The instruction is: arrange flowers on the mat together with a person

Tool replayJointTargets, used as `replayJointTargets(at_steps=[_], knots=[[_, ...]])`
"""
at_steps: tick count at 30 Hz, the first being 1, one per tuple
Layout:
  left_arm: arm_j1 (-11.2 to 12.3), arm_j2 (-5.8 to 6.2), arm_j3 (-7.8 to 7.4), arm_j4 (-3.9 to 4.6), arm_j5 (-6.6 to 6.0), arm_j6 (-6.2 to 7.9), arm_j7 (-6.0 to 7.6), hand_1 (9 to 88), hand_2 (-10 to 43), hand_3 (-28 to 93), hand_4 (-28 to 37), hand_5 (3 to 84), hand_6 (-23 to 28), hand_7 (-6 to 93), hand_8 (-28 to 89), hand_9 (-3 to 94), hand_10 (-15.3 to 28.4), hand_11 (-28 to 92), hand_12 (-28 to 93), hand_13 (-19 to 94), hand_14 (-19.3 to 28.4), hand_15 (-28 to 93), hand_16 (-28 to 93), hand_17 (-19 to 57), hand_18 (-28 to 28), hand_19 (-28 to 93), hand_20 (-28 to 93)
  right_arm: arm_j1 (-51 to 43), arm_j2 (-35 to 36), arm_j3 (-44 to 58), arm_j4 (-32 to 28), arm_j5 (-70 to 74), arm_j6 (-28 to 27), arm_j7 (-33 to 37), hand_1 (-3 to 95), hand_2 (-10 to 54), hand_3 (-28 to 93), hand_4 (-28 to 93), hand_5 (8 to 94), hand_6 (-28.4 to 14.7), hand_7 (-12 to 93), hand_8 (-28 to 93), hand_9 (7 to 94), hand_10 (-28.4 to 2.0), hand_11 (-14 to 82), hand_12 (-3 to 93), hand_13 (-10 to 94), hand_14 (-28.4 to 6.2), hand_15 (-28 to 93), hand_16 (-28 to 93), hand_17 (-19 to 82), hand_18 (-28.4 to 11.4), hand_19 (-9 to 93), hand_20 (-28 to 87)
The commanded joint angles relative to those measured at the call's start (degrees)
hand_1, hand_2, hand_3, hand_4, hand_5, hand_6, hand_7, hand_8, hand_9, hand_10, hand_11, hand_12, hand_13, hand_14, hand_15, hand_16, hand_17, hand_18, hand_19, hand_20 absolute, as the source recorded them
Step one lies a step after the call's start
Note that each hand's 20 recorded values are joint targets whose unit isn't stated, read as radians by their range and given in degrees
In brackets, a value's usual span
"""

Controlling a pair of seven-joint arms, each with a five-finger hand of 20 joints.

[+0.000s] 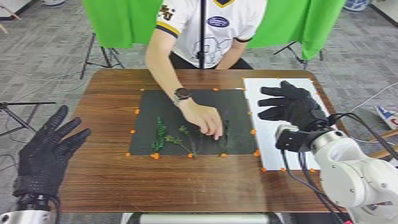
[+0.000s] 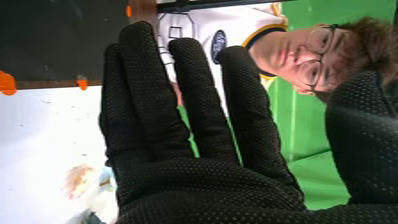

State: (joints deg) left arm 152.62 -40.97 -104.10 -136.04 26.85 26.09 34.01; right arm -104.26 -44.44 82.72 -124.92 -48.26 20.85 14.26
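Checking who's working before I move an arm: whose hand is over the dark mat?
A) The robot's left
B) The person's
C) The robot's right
B: the person's hand is over the dark mat in the head view, while the robot's right hand is over the white sheet and its left hand is by the table's left edge.

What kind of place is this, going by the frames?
Likely a robotics lab or demo area: a green cloth backdrop behind the wooden table, tripod legs on the carpet, and orange marks edging the black mat.
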Motion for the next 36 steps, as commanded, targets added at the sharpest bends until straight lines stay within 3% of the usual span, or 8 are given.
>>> replayJointTargets(at_steps=[1,6,10,17,22,28,32,36], knots=[[0.34,-0.55,0.23,0.11,0.25,-0.33,-0.91,18.1,7.1,75,-28.3,28.8,2.8,8.9,-8,26.9,13.4,14,13,20,21.6,43,-4,-9.7,20.1,37,15,-0.03,-0.24,-0.33,-0.02,-1.76,0.43,0.78,18.9,7.6,72,-23,58.5,-2.0,12,-12,60.8,-19.8,14.1,13.7,52,-23.9,45,10,21,-28.4,65,6],[-0.03,-0.91,0.2,0.14,0.48,-0.57,-1.75,18.2,7.2,75,-28.3,28.8,2.9,8.9,-8,26.9,13.4,14,13,20,21.6,43,-4,-9.7,20.1,37,15,-0.07,-0.2,-0.22,-0.01,-2.01,0.61,1.11,19.2,7.4,72,-23,58.6,-1.9,12,-12,61.1,-20.0,14.4,13.8,52,-23.6,45,10,21,-28.4,65,6],[1.46,1.32,0.3,-0.18,-1.49,0.59,0.86,18.4,7.2,75,-28.2,28.9,3.0,8.9,-8,27.0,13.4,15,13,20,21.6,43,-4,-9.7,20.1,37,15,-0.53,0.02,-0.06,-0.15,-2.43,0.82,1.16,19.3,7.3,72,-23,58.6,-1.9,12,-12,61.3,-20.0,14.6,13.8,52,-23.4,46,10,21,-28.4,65,6],[0.56,-0.05,0.22,-0.04,-0.28,-0.17,-0.95,18.5,7.3,75,-28.1,28.9,3.1,9.0,-8,27.0,13.4,15,13,20,21.6,43,-4,-9.7,20.0,37,15,-0.23,0.09,-0.3,-0.16,-3.46,1.79,1.75,19.6,7.1,72,-23,58.5,-1.9,12,-12,61.5,-20.2,14.9,13.9,53,-23.3,46,10,22,-28.4,66,6],[0.7,0.75,0.4,-0.03,-1.08,0.31,-0.3,18.5,7.3,75,-28.0,28.9,3.2,8.9,-8,27.0,13.5,15,13,20,21.6,43,-4,-9.7,19.9,37,15,0.35,0.46,-0.9,-0.19,-5.46,3.13,2.63,19.9,6.9,72,-23,58.4,-2.0,12,-12,61.8,-20.3,15.3,14.0,53,-23.0,47,10,22,-28.4,66,6],[0.7,1.08,0.46,-0.08,-1.25,0.47,0.03,18.7,7.4,75,-28.0,28.9,3.3,9.1,-8,27.0,13.5,15,13,20,21.6,43,-4,-9.7,19.9,37,15,9.43,1.99,-8.83,1.33,-16.18,8.35,11.8,22.4,4.8,72,-22,57.2,-2.2,12,-12,62.8,-20.6,16.5,14.4,55,-21.8,50,11,23,-28.3,68,7],[0.59,0.58,0.45,-0.1,-0.7,0.18,-0.49,18.7,7.4,75,-27.9,29.1,3.5,9.3,-8,27.1,13.6,15,13,20,21.6,44,-4,-9.7,19.9,37,15,8.75,2.98,-8.1,1.51,-21.02,7.67,14.91,24.1,2.9,72,-22,56.1,-2.2,12,-11,64.0,-20.4,17.9,14.8,56,-21.0,51,11,25,-28.0,69,7],[0.81,1.28,0.65,-0.12,-1.41,0.64,0.37,18.7,7.4,75,-27.8,29.1,3.6,9.4,-8,27.2,13.7,15,13,20,21.6,44,-4,-9.7,19.8,37,15,9.94,4.52,-10.08,1.91,-28.83,8.57,19.94,26.2,1.4,72,-22,55.9,-2.1,12,-11,64.8,-20.3,18.6,15.0,58,-20.4,52,11,26,-27.4,70,6]])
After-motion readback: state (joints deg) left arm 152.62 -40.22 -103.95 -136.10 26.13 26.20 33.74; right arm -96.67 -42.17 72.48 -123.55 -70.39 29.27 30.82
